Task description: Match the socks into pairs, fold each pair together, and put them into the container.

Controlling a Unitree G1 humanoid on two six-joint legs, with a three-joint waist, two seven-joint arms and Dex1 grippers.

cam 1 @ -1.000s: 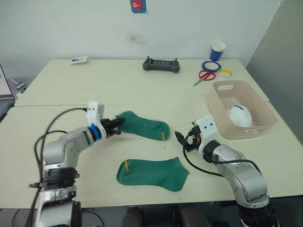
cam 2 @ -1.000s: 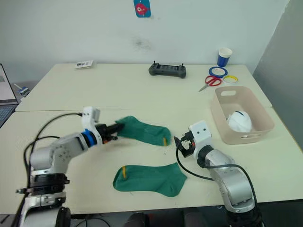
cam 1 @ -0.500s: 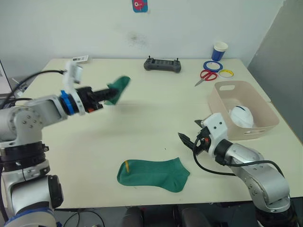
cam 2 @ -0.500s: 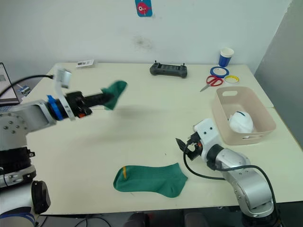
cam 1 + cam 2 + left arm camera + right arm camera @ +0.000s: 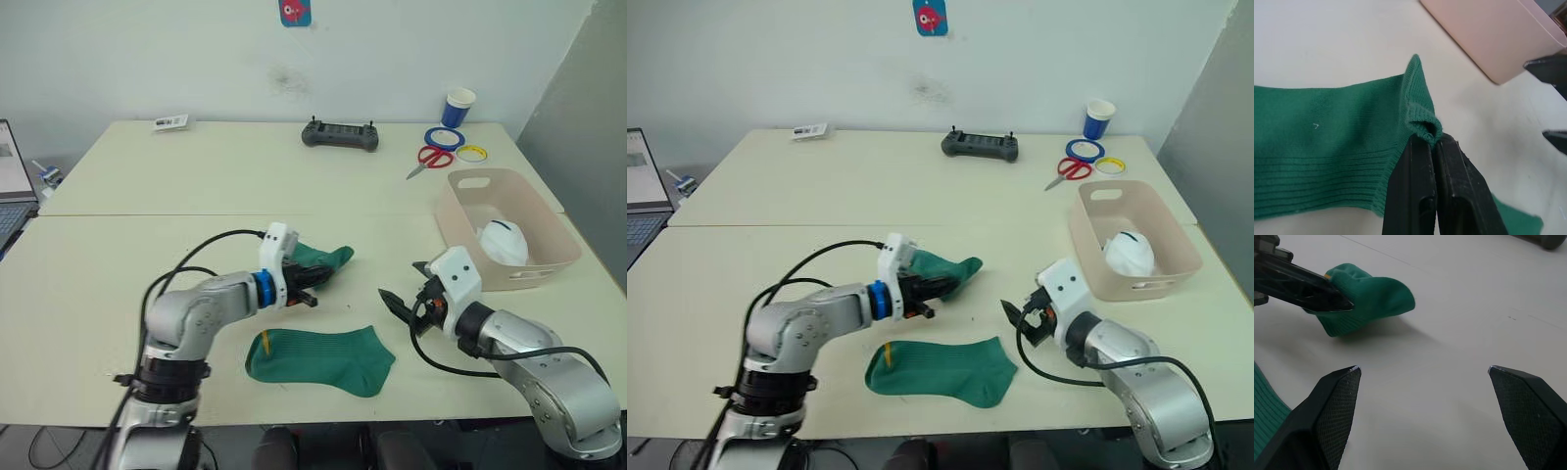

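This looks like a lab or office room set up for robot trials. Two pale cream tables [image 5: 147,186] stand pushed together against a bare white wall [image 5: 147,59], with a small blue-and-red sticker [image 5: 295,12] at 12 o'clock. A black handheld controller [image 5: 339,135] lies at the far edge near 12 o'clock. At 2 o'clock sit a blue-and-white paper cup [image 5: 456,106], rolls of tape [image 5: 442,137] and red-handled scissors [image 5: 426,159]. A laptop [image 5: 12,191] shows at 9 o'clock, and a small label card [image 5: 169,122] at 11 o'clock.
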